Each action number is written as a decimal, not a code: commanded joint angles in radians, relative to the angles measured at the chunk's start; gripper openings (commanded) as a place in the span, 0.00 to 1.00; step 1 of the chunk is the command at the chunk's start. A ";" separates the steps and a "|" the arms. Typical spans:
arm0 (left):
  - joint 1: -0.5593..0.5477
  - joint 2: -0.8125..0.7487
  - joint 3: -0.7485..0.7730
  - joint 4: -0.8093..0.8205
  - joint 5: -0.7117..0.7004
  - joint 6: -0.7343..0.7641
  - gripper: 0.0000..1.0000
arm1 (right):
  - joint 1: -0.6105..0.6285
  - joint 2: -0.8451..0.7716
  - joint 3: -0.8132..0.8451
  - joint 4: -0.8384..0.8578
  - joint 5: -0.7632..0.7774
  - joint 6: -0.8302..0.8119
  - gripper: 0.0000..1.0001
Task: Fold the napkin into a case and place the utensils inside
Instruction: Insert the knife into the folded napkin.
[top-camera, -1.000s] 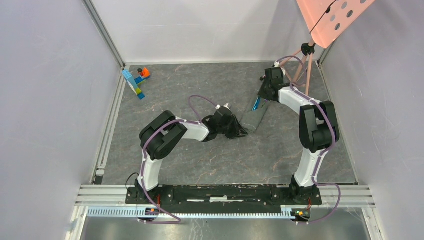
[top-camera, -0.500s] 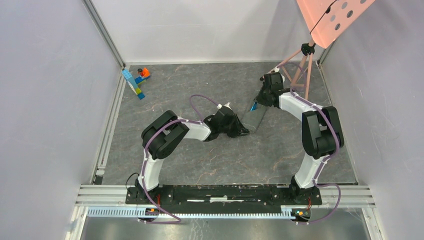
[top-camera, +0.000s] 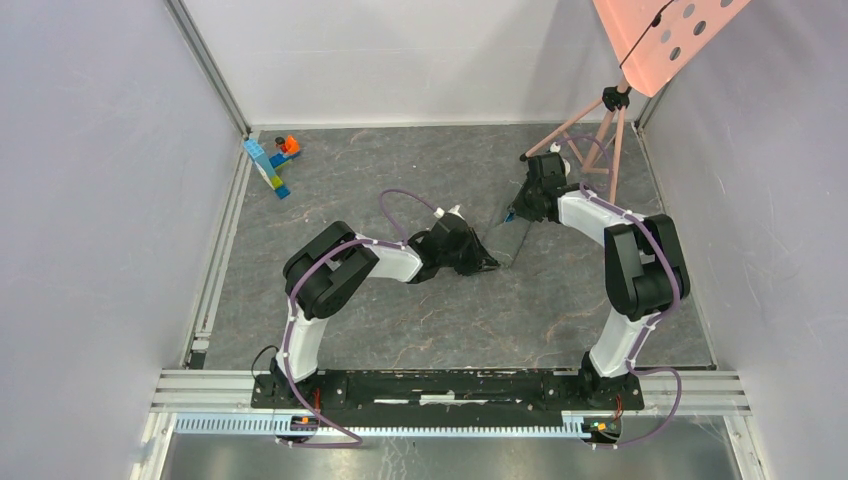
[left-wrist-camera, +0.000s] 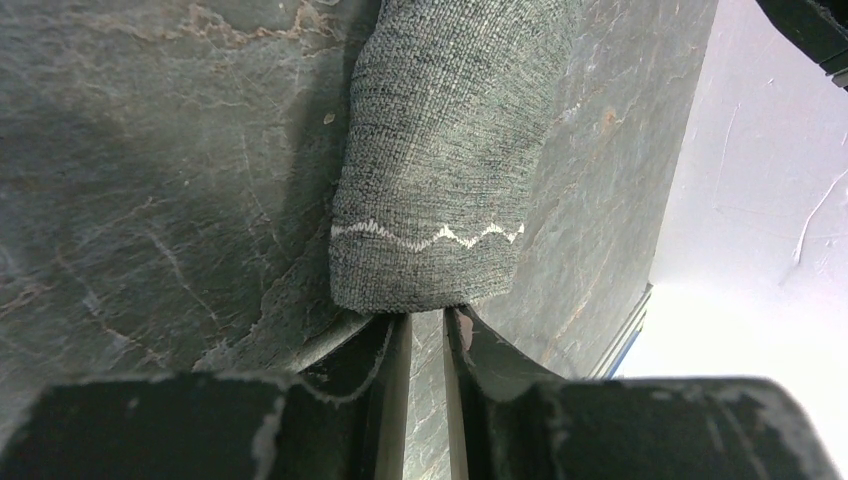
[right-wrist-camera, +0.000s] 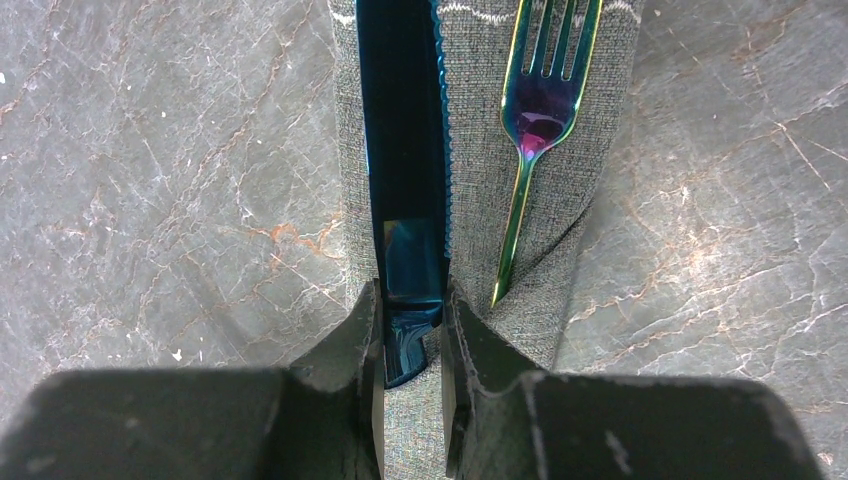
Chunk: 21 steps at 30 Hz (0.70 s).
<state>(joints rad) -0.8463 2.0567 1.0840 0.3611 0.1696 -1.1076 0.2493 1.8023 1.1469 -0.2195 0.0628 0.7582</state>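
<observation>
The case (top-camera: 508, 242), a narrow strip of folded dark grey cloth, lies on the stone-patterned worktop (top-camera: 400, 320) a little toward 2 o'clock from its middle, its length running from 7 o'clock to 1 o'clock between the two arms. At its 1 o'clock end the right pincer (right-wrist-camera: 410, 300) pinches the handle of the blue knife (right-wrist-camera: 405, 150), whose blade lies flat along the cloth and points to 12 o'clock in the right wrist view. Just beside it at 3 o'clock lies the fork (right-wrist-camera: 535, 110), tines toward 12 o'clock, the low end of its handle vanishing at a crease in the cloth. At the 7 o'clock end the left pincer (left-wrist-camera: 427, 318) has its fingers nearly pressed together right at the stitched end of the cloth; whether they nip the edge cannot be told. Toy blocks (top-camera: 270, 160) sit well apart at 10 o'clock, and a tripod (top-camera: 600, 130) stands at 1 o'clock.
</observation>
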 joint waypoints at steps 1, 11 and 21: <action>-0.007 0.010 0.014 0.007 -0.036 -0.033 0.25 | 0.013 -0.040 -0.007 0.016 -0.004 0.021 0.14; -0.008 -0.005 0.003 0.012 -0.040 -0.026 0.25 | 0.017 -0.048 -0.017 0.022 0.001 0.012 0.31; -0.008 -0.021 -0.005 0.013 -0.046 -0.015 0.27 | 0.019 -0.100 0.031 -0.005 0.010 -0.067 0.48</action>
<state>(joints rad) -0.8497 2.0567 1.0840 0.3653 0.1589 -1.1072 0.2623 1.7641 1.1339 -0.2199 0.0628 0.7444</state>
